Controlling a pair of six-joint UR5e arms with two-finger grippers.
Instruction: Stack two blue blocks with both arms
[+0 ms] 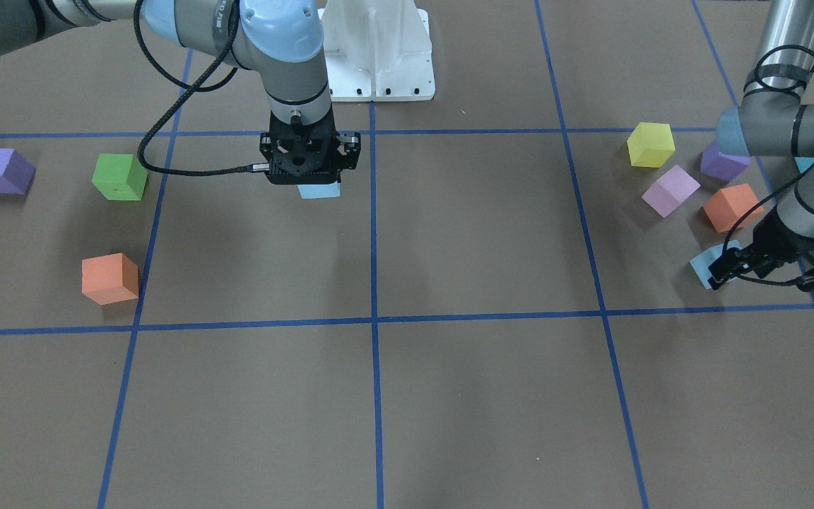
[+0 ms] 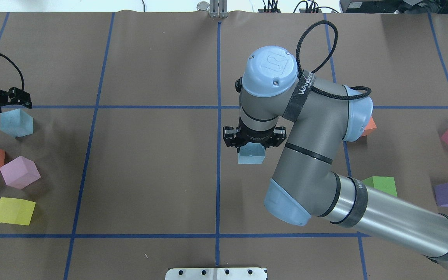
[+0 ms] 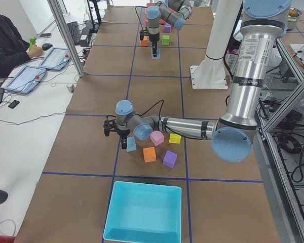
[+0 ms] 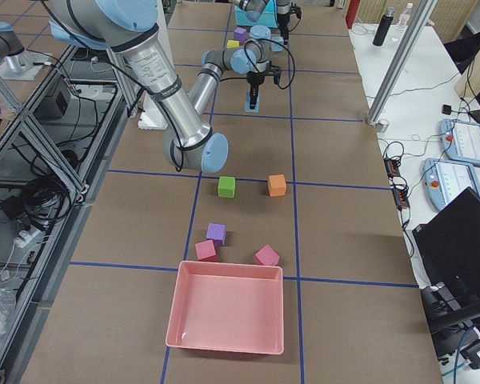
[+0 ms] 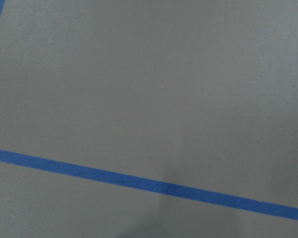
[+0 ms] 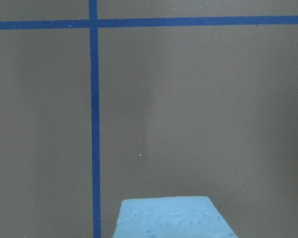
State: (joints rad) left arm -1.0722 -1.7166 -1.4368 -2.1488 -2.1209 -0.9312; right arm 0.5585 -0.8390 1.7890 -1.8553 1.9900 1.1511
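Two pale blue blocks are counted. One blue block (image 2: 251, 155) is gripped between the closed fingers of the right hand (image 2: 252, 144), just in front of the white base (image 1: 379, 49) and slightly to its right side; this block is held clear of the table. The second blue block (image 2: 16, 122) lies far out from the base on its left side, and the left hand (image 2: 21, 100) is held just beside it, on the side away from the base. Whether the left hand is open or closed cannot be told. Two arms are seen, the right arm (image 2: 317, 155) bent over the middle and the left arm (image 1: 795, 134) reaching outward. Nearer the base than the second blue block, four cubes are grouped: one yellow cube (image 1: 651, 145), one lilac cube (image 1: 670, 191), one purple cube (image 1: 721, 162) and one orange cube (image 1: 730, 207). On the base's right side, one green cube (image 1: 119, 177), one more orange, one more purple and two pink cubes (image 4: 266, 256) are counted.
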